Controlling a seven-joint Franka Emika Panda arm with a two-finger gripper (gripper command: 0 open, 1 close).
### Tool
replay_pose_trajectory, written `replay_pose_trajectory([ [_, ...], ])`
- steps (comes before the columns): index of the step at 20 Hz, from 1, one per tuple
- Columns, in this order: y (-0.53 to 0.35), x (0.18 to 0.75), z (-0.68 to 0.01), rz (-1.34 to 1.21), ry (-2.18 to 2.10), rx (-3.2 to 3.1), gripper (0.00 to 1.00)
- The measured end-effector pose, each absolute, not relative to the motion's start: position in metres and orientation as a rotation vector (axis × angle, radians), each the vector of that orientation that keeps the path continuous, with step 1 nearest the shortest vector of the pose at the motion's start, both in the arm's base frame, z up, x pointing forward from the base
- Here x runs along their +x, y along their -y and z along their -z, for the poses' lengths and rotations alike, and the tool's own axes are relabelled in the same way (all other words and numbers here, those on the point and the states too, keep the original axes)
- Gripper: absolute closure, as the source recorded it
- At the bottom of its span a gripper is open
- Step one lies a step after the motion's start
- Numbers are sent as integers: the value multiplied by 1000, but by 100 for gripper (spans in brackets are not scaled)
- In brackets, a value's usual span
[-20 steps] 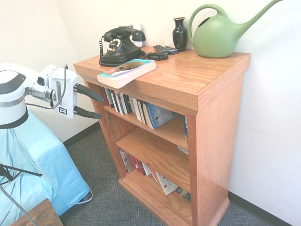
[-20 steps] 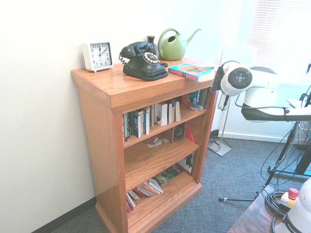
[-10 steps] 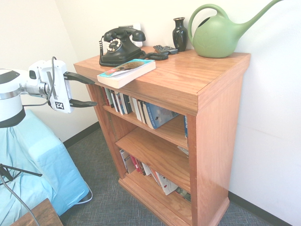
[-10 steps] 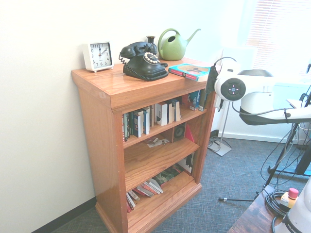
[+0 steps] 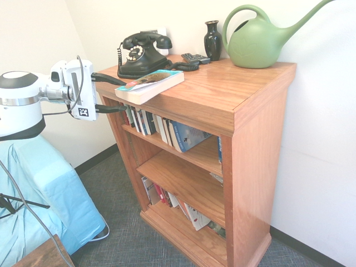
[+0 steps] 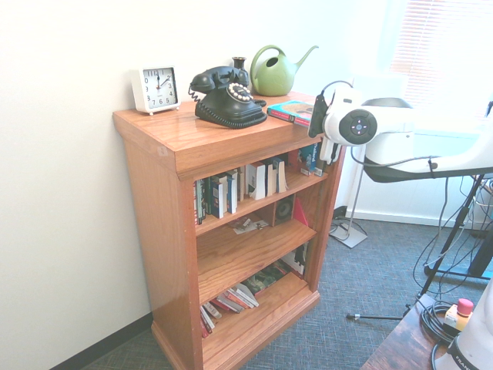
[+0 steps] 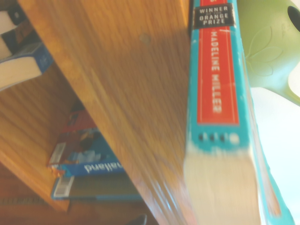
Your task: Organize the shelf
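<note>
First exterior view shows the shelf point(image 5: 222, 105) standing upright against the wall, its long axis vertical and its open front facing the carpeted room, where the floor before it lies free. Its thick top overhangs the front and sides. One teal paperback book point(image 5: 149, 85) lies flat at the top's front corner nearest the arm, its end jutting past the front edge. The pincer point(image 5: 118, 95) reaches in level at that corner, released, one finger above and one below the overhanging edge, close to the book but gripping nothing. Along the back edge stand one black rotary telephone point(image 5: 142, 54), one dark vase point(image 5: 212, 40) and one green watering can point(image 5: 258, 41); second exterior view adds one white clock point(image 6: 156, 89) at the far back corner. Two inner boards carry leaning books.
</note>
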State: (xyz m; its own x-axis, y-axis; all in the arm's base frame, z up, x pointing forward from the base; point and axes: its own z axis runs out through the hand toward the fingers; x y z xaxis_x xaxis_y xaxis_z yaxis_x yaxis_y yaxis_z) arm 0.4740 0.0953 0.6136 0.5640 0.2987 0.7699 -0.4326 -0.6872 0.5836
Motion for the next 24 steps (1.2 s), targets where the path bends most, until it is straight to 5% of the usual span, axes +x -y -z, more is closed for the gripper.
replay_pose_trajectory([
  [12,-89,525,-608,-1185,89,2043,0],
  [13,-89,525,-610,-1187,89,2042,100],
  [24,-89,526,-615,-1195,92,2037,100],
])
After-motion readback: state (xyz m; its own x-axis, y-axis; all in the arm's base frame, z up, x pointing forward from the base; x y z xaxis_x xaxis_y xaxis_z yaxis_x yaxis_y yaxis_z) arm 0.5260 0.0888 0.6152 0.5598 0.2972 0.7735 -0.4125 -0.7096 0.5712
